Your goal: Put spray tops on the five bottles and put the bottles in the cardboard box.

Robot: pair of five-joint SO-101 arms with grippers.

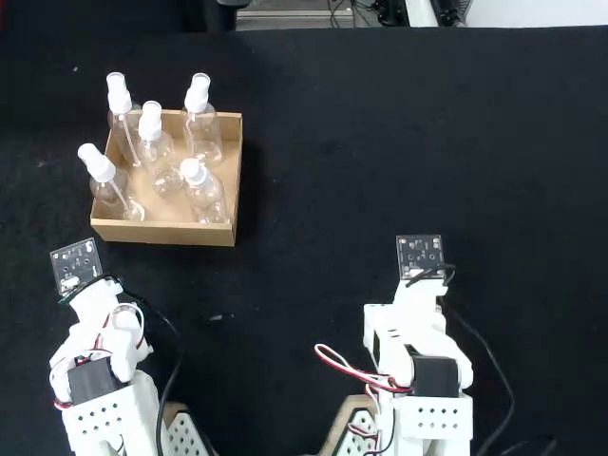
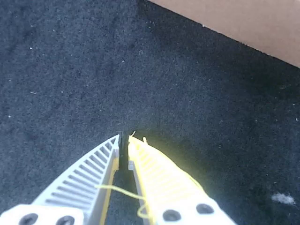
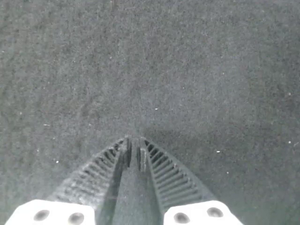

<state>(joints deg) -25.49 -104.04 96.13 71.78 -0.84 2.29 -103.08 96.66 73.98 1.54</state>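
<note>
Five spray-topped bottles [image 1: 202, 133], clear bodies overlapping, stand in the cardboard box [image 1: 161, 231] at ten o'clock; left and right jaws closed, empty.

Black cloth [image 1: 399, 133] covers the whole table and is dotted with fine pale specks. A white fleck of lint [image 2: 282, 198] lies on it, and a small grey mark [image 1: 217, 317] sits toward the near edge. Beyond the far edge, dark cables [image 1: 356, 11] cross a pale strip of floor [image 1: 285, 17].

White arms [image 1: 415, 328], black motors [image 1: 433, 374], ribbed fingers [image 3: 172, 180]
</note>
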